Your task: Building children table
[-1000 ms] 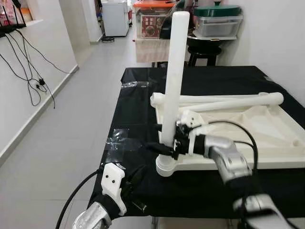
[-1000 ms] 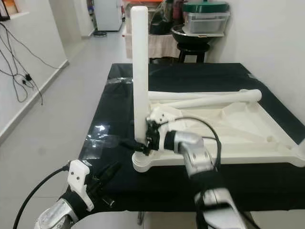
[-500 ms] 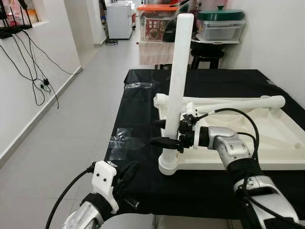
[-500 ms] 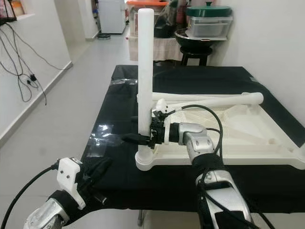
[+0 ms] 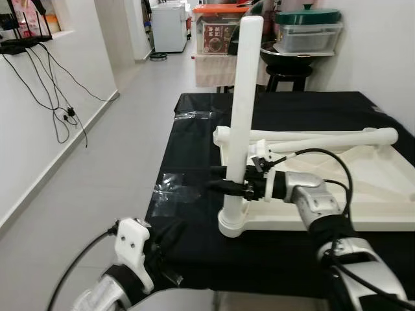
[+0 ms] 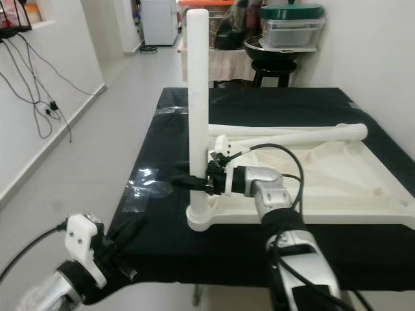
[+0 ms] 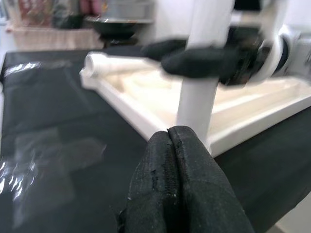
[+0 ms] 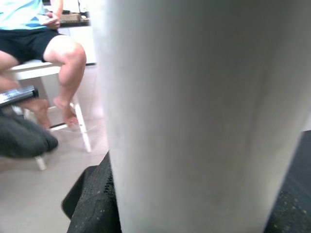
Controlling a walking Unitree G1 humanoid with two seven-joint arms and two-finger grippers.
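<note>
Risk: we judge right gripper [image 5: 225, 186], pinching upright leg [image 5: 242, 110], could tilt it out of tabletop [image 5: 363, 188] socket; left gripper [image 7: 181, 187] pressed together.

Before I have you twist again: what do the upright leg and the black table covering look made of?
Upright leg: looks like matte white moulded plastic, smooth and uniform; the right gripper grasps it. Black covering: seems a thin matte sheet, cloth or plastic, with shiny clear tape patches.
</note>
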